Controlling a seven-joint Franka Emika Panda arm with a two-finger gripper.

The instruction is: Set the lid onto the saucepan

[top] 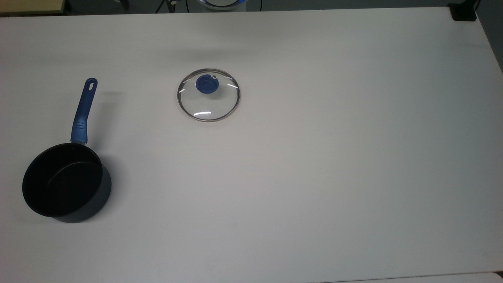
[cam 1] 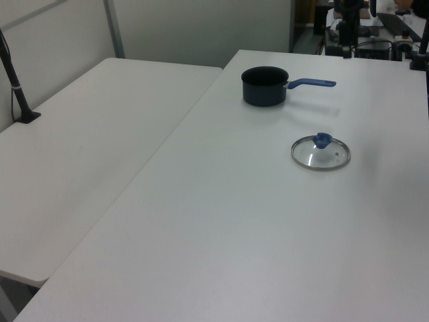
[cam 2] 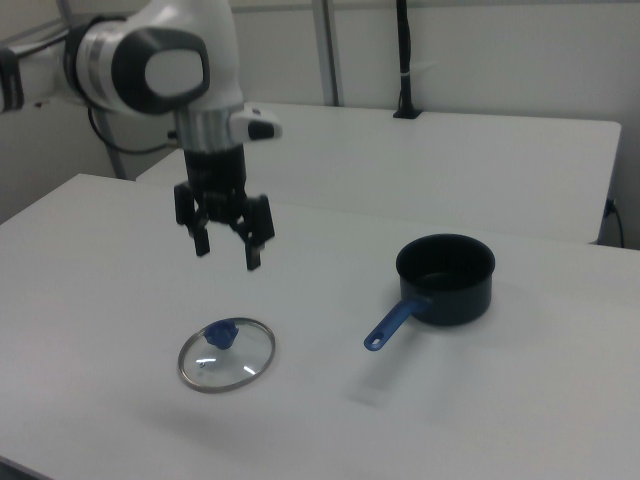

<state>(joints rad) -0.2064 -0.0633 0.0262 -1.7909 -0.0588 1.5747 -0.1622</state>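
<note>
A robot lab: white tables [cam 1: 100, 134], a Franka arm [cam 2: 150, 70], cabled equipment [cam 1: 365, 40].

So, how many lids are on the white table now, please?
1. The lid lies flat on the table, apart from the saucepan, which is uncovered at the top view's lower left. The gripper hangs open above it.
</note>
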